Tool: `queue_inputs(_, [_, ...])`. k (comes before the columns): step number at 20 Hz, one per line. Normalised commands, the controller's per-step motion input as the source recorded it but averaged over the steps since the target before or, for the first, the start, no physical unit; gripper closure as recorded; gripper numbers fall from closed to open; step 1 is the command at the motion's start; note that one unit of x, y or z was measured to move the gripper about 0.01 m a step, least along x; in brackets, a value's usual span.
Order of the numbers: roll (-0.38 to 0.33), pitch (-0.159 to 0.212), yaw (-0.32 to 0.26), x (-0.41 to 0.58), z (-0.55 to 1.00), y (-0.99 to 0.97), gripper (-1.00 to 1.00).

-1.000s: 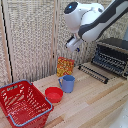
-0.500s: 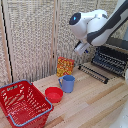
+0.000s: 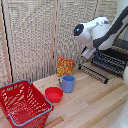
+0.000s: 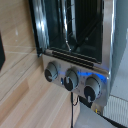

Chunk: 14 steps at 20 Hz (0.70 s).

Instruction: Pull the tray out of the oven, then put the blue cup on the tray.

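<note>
The oven (image 3: 116,56) stands at the exterior view's right with its ribbed door (image 3: 93,73) folded down onto the table. Dark parallel bars of the tray (image 3: 111,63) show at the oven's mouth. In the wrist view the oven's cavity holds thin wires of the tray (image 4: 75,36) above three knobs (image 4: 71,79). The blue cup (image 3: 67,83) stands upright on the table, left of the door. My gripper (image 3: 86,52) hangs above the door's left end, higher than the cup. Its fingers are too blurred to read, and the wrist view shows none.
A red bowl (image 3: 53,94) sits just left of the cup. A red basket (image 3: 22,102) fills the front left. An orange packet (image 3: 65,66) leans against the wicker screen (image 3: 35,35) behind the cup. The arm's white body (image 3: 97,31) hangs over the oven.
The arm has come down and shifted to the exterior view's right, toward the oven. The cup, bowl and basket have not moved.
</note>
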Motion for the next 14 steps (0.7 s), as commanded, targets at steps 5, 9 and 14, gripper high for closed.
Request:
queue_inputs(5, [-0.046, 0.037, 0.051, 0.176, -0.12, -0.59, -1.0])
queue_inputs(9, [-0.06, 0.069, 0.074, 0.244, -0.27, -0.54, -1.0])
queue_inputs(14, [-0.131, 0.061, 0.057, 0.156, -0.3, -0.36, -1.0])
